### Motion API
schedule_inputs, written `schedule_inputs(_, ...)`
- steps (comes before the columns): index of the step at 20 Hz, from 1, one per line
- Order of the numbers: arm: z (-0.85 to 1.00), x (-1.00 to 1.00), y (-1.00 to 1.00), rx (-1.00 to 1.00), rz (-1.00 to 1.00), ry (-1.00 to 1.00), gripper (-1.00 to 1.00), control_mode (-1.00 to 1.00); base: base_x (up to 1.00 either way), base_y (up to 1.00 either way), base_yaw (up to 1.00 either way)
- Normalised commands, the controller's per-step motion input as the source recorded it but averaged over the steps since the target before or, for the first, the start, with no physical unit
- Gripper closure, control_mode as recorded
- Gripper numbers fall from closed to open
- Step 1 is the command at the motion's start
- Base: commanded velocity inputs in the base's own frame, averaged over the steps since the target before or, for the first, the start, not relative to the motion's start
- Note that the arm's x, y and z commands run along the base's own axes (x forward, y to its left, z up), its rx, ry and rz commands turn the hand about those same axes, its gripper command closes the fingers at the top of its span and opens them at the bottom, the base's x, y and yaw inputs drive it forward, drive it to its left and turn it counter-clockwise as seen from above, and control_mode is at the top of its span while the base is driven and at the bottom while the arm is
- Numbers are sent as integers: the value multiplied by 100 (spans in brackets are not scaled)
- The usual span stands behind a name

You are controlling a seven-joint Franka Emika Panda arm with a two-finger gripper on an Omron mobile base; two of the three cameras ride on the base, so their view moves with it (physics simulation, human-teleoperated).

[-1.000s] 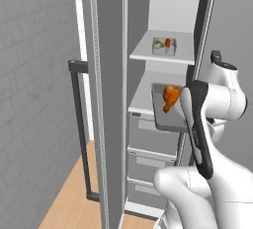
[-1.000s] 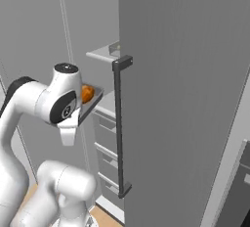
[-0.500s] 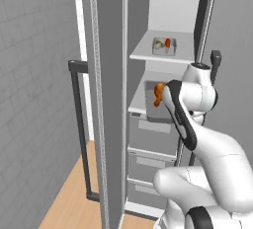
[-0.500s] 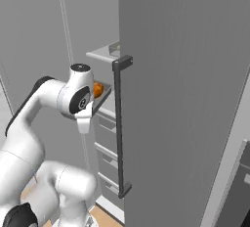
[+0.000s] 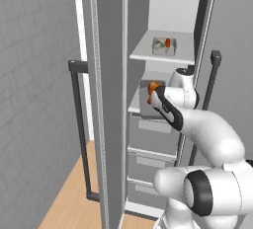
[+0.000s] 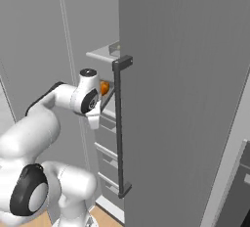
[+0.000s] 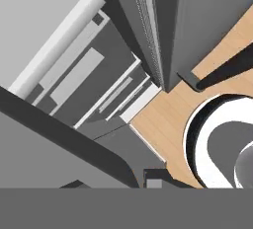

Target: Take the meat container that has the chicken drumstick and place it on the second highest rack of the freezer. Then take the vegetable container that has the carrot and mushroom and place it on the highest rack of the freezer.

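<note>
The meat container (image 5: 147,105) is a grey tray holding the orange-brown chicken drumstick (image 5: 153,86), also seen in the right base view (image 6: 104,87). It hangs tilted over the front of the freezer's second highest rack (image 5: 134,108); I cannot tell whether it touches the rack. My gripper (image 7: 116,181) is shut on the tray's near wall (image 7: 59,149) and points down toward the floor. On the highest rack (image 5: 183,54) stands the vegetable container (image 5: 163,46) with the carrot (image 5: 168,42) and the pale mushroom (image 5: 158,46).
The open freezer door (image 5: 108,99) stands close on the left, with its dark bar handle (image 5: 80,129). The other grey door (image 6: 185,99) and its handle (image 6: 120,128) close in on the right. Grey drawers (image 5: 148,149) sit below the racks, above a wooden floor (image 7: 168,109).
My arm has reached forward and carried the tray with the drumstick deeper into the freezer, over the second highest rack. The vegetable container has not moved.
</note>
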Motion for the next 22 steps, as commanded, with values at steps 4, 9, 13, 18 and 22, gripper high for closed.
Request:
schedule_inputs(4,-3,73,-65,0,-3,4,100,-100,0,0,0)
schedule_inputs(9,-5,50,-24,0,-9,12,100,-100,0,0,0)
schedule_inputs(13,-44,32,0,-3,-12,2,100,-100,0,0,0)
schedule_inputs(18,-25,35,0,0,-9,-3,100,-100,0,0,0)
schedule_inputs(22,-27,33,0,0,-7,-9,100,-100,0,0,0)
